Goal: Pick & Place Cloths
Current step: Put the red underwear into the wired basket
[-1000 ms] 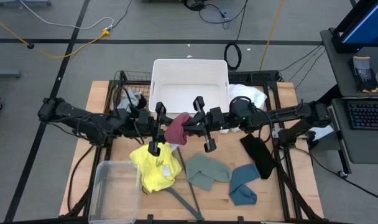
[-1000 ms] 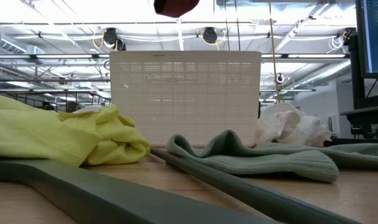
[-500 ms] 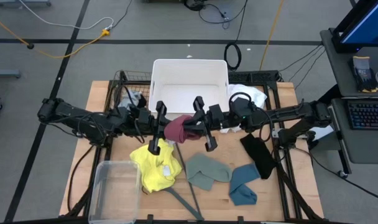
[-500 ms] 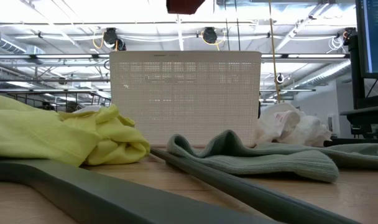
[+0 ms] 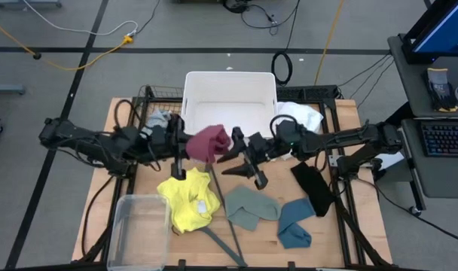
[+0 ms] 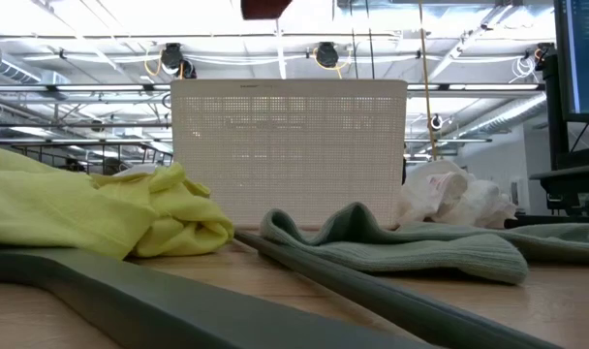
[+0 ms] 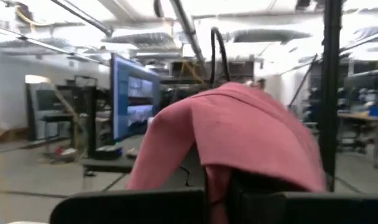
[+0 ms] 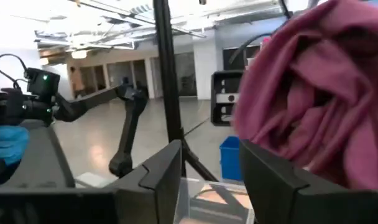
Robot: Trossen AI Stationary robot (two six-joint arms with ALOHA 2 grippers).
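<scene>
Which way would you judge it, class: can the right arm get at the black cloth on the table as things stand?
Probably yes. The black cloth lies uncovered just beside the right arm, with nothing on it. The right gripper sits open by the maroon cloth and carries nothing.

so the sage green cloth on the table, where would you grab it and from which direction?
Probably from straight above, pinching the raised fold. In the low view the sage green cloth humps up into a ridge near its end by the hanger, while the rest lies flat. In the high view the cloth is clear on top, with the teal cloth touching one side, so a side approach looks crowded.
</scene>
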